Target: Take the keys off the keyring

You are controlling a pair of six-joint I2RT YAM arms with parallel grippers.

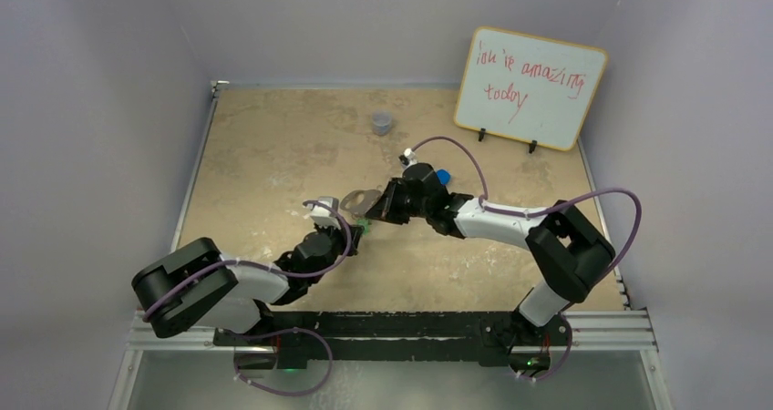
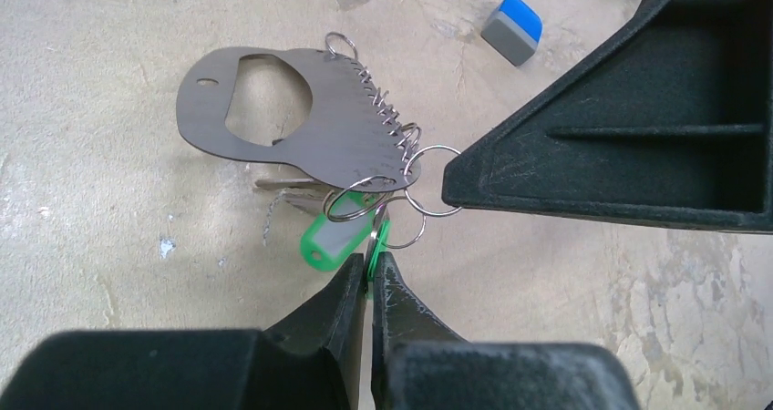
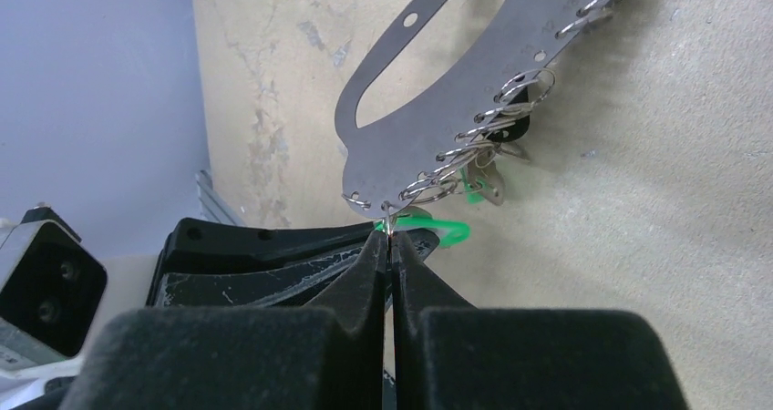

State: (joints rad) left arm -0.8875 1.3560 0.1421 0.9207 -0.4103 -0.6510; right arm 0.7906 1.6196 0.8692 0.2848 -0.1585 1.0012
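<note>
**Both grippers pinched tight around the keyring, mid-table**

From the near edge, the two arms reach in over the table (image 1: 273, 146) and meet almost nose to nose at its middle. The left gripper (image 2: 370, 266) points in from 7 o'clock. Its jaws are squeezed to a sliver on a green plastic head among the keys (image 2: 335, 239), and you can see the green right there between the tips! Just past that pinch sits a second green tag with a pale label, with silver blades tucked under the metal plate.

Across from it, at 3 o'clock, the right gripper (image 3: 390, 244) is clamped hard as well. It has a split ring (image 2: 432, 148), a thin wire loop nipped at the very fingertips.

Between the two is the keyring (image 2: 346, 128), a flat grey plate with a big cut-out and a row of little rings laced along one edge. It is held up off the surface.

Farther back, a small blue block (image 2: 512, 29) sits at 2 o'clock from the keyring, close behind the right wrist. A grey cup (image 1: 383, 122) stands at 12 o'clock, well apart. In the far corner at 1 o'clock there's a propped-up whiteboard (image 1: 529, 87) with red handwriting.
</note>
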